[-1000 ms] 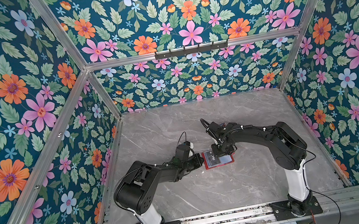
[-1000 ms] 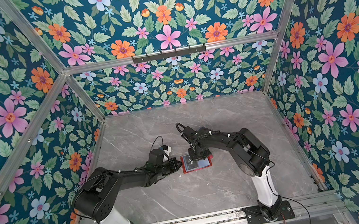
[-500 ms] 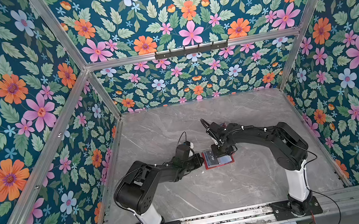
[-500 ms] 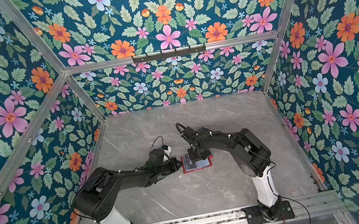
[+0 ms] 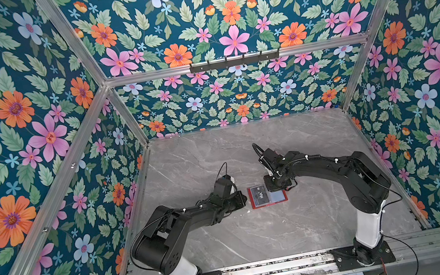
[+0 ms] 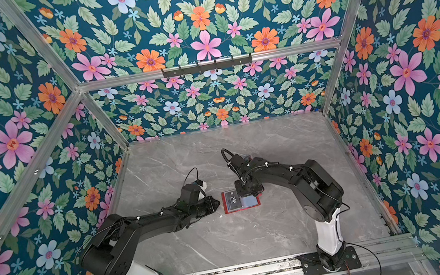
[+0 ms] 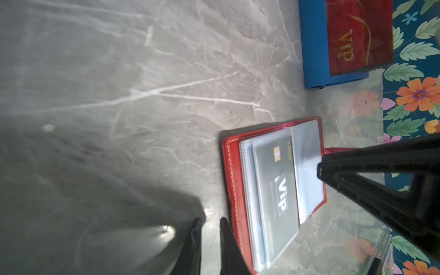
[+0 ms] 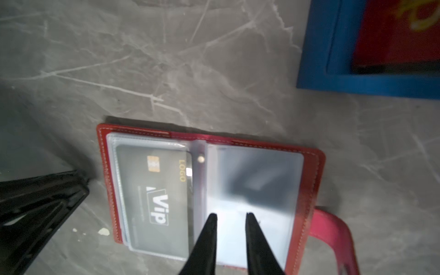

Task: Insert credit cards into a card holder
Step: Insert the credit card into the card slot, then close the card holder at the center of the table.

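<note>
"Where's the card holder (image 8: 314, 181)?"
"Open flat. The right gripper (image 8: 229, 215) is over its clear page (image 8: 257, 181), jaws a little apart, empty."
"And the left gripper (image 7: 209, 220)?"
"Just beside its edge, jaws narrow, empty too."

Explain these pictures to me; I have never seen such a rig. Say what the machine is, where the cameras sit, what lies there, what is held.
Two black robot arms stand at a marble table inside a flowered booth. Both top views look down from above; each wrist view comes from a camera on an arm. An open red card holder lies between the arms, a dark VIP card tucked inside. A blue rack holds a red card. The left gripper is beside the holder, the right gripper at its empty clear sleeve. Both are slightly open and hold nothing.
</note>
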Action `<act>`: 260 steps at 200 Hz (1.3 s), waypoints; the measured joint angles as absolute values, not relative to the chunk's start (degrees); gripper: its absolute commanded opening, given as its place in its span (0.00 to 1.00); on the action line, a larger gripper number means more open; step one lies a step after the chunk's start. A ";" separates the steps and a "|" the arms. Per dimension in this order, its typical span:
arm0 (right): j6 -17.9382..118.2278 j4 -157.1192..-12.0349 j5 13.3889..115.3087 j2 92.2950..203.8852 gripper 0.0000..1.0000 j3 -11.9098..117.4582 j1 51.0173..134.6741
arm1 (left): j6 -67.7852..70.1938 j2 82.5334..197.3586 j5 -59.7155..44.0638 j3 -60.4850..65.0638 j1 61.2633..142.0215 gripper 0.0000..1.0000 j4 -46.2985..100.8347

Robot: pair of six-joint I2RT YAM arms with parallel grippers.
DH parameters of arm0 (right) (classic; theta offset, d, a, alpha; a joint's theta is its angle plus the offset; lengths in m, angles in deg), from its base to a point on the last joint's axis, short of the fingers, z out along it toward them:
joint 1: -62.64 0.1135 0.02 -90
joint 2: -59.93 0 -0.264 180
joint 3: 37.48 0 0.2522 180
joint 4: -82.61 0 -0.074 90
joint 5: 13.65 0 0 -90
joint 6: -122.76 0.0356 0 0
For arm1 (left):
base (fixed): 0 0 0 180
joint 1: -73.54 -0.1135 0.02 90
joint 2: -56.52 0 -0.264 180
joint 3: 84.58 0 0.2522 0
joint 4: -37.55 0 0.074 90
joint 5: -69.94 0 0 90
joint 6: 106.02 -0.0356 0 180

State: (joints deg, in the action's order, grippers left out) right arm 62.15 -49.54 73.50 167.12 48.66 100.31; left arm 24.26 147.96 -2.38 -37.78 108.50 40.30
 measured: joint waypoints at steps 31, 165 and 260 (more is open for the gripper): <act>62.39 -49.37 74.09 167.21 0.21 47.72 99.66 | 24.26 147.91 -1.47 -39.26 108.50 0.29 43.60; 62.50 -49.41 74.52 170.16 0.19 47.57 99.44 | 29.26 154.16 6.64 -41.89 108.39 0.27 60.36; 62.56 -50.35 73.91 169.29 0.19 47.02 99.40 | 32.15 152.22 9.00 -42.56 108.35 0.02 60.43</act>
